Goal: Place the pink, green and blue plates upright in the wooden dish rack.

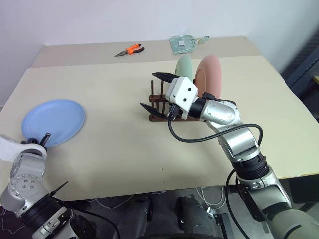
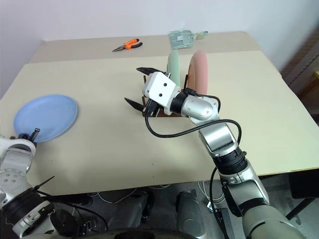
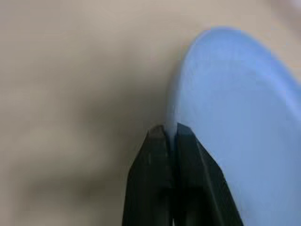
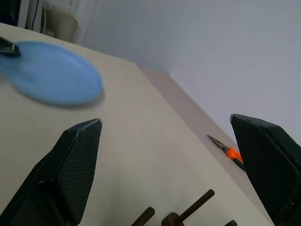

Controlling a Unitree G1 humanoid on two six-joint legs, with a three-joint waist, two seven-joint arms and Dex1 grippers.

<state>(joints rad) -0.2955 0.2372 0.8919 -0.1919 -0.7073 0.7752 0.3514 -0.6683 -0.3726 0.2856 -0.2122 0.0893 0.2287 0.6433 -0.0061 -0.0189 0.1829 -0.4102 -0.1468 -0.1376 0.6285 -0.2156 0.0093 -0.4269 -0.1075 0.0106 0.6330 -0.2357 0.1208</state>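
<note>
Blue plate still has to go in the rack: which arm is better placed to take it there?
Left. Its pincer is shut on the blue plate's near rim. The right pincer hangs open by the wooden dish rack, beside the green plate and pink plate.

Blue plate (image 4: 51, 70) and orange pliers (image 4: 229, 153) beyond wide-spread right hand (image 4: 171, 146).
</note>
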